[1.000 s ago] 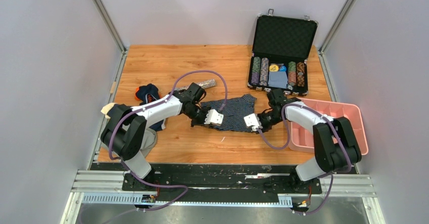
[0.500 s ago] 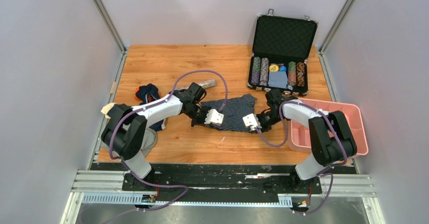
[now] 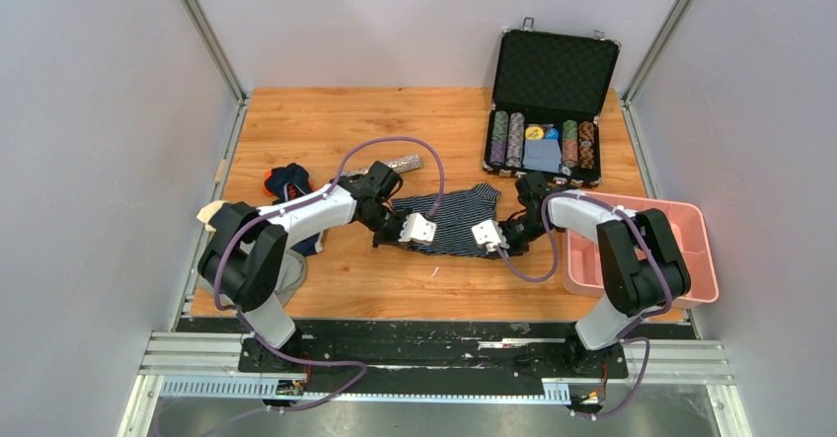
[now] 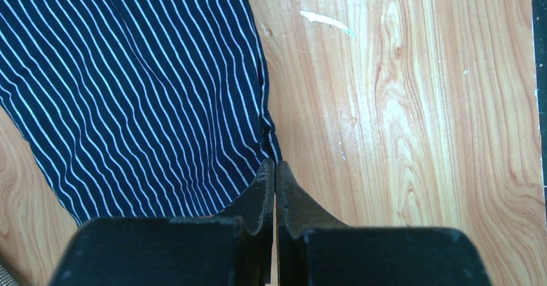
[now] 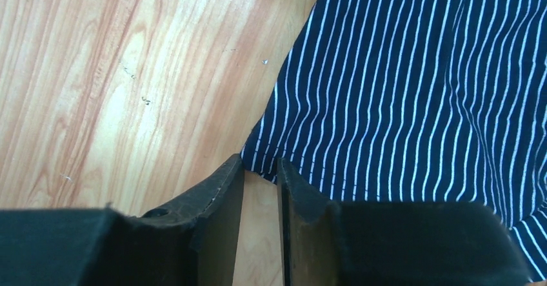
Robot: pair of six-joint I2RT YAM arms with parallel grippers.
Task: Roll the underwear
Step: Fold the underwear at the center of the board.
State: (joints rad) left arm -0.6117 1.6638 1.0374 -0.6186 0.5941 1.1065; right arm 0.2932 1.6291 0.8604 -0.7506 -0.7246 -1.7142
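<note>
The striped underwear (image 3: 452,216), navy with thin white stripes, lies flat mid-table. My left gripper (image 3: 416,231) is at its near left edge. In the left wrist view the jaws (image 4: 275,164) are shut with the tips touching the hem corner of the striped cloth (image 4: 129,86); no cloth shows between them. My right gripper (image 3: 488,237) is at the near right edge. In the right wrist view its jaws (image 5: 260,166) are a narrow gap apart, with the striped cloth's corner between them and the tips at the hem (image 5: 413,86). The plain navy underwear with an orange patch (image 3: 288,182) lies bunched at the left.
An open black case of poker chips (image 3: 549,111) stands at the back right. A pink tray (image 3: 681,222) sits at the right edge. A small patterned roll (image 3: 400,164) lies behind the left arm. A grey cloth (image 3: 292,269) lies by the left arm's base.
My right gripper has moved down slightly at the striped underwear's near right edge. My left arm and the cloth have not moved.
</note>
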